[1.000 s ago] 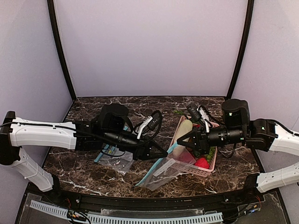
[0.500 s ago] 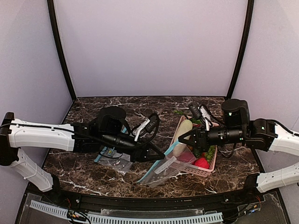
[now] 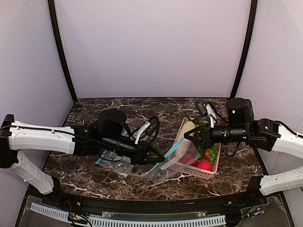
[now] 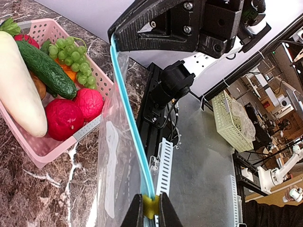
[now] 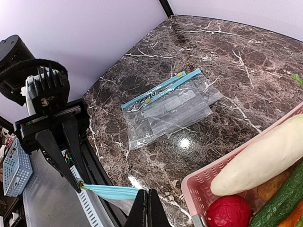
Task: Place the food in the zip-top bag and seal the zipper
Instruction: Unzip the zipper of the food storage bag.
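Observation:
The clear zip-top bag (image 3: 174, 163) hangs stretched between my two grippers in front of the pink basket (image 3: 211, 173). Its teal zipper (image 4: 130, 118) runs taut from one gripper to the other. My left gripper (image 4: 149, 198) is shut on the yellow slider (image 4: 149, 206) partway along the strip. At one end of the zipper (image 5: 111, 191), my right gripper (image 5: 148, 191) is shut on the bag's mouth edge. The food lies in the basket (image 4: 45, 150): two red fruits (image 4: 64, 118) (image 4: 90, 101) and a dark green cucumber (image 4: 45, 66). Nothing shows inside the bag.
A long white radish (image 4: 19, 90), green grapes (image 4: 71, 52) and an orange fruit (image 4: 68, 74) share the basket. Spare clear bags (image 5: 168, 106) lie flat on the marble table (image 5: 236, 56) to the left. The black front rail (image 3: 151, 204) runs along the near edge.
The two grippers have drawn apart, the right one moving up and back, the left one slightly left. The bag's mouth edge has pulled taut between them.

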{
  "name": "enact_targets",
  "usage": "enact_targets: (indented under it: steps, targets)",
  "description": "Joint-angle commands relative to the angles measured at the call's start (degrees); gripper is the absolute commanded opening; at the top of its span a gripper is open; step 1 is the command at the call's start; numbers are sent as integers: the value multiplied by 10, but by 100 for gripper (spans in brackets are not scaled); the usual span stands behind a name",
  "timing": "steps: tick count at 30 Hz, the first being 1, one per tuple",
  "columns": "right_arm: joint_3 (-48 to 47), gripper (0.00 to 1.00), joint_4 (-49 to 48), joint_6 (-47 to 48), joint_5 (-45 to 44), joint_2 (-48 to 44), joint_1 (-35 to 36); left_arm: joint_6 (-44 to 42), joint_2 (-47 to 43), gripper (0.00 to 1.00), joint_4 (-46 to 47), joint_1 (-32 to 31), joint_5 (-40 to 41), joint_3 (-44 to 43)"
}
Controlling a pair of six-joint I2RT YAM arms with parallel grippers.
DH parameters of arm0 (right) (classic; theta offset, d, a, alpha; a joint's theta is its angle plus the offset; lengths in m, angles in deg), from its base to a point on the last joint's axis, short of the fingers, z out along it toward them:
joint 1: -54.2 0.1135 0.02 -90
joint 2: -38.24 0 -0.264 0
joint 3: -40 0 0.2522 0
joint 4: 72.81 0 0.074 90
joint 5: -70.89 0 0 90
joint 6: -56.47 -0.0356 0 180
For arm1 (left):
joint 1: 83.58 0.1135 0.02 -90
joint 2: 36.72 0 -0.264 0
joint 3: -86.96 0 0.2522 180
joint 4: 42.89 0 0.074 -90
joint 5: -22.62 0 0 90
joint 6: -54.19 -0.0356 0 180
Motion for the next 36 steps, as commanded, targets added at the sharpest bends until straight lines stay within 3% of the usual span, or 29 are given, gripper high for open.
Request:
enact_targets:
  steps: [1, 36]
  targets:
    - [1, 0, -13, 0, -54, -3, -28, 1, -26, 1, -36, -3, -29, 23]
    - [7, 0, -13, 1, -63, -8, -54, 5, -80, 1, -56, 5, -7, 78]
